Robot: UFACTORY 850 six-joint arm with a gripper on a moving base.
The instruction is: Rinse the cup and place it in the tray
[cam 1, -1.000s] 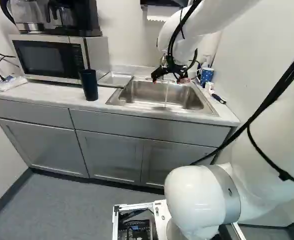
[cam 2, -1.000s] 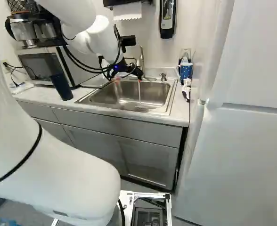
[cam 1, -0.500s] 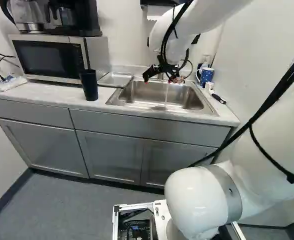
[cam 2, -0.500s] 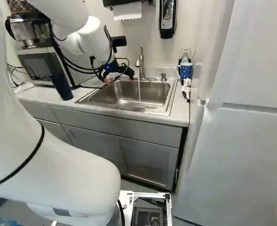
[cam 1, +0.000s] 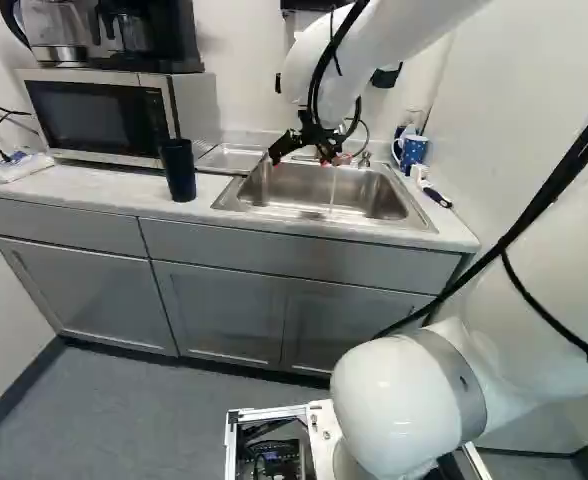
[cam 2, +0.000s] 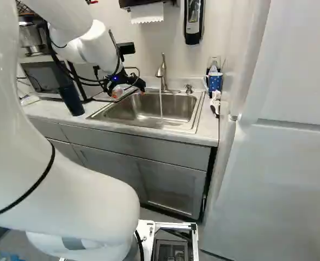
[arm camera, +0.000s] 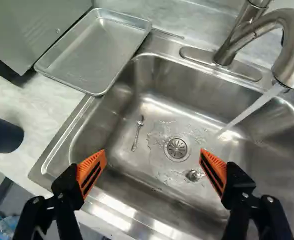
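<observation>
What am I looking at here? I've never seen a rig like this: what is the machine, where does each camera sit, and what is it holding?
The machine is one white robot arm on a moving base. Two cameras on the base, left and right behind the arm, look ahead past it; the third, on its wrist, looks along the gripper.

The gripper is open above the sink, holding nothing. Water runs from the faucet. On the counter, a dark cup stands by the microwave, and a metal tray lies beside the sink. A spotted mug stands beyond the sink's other side.
</observation>
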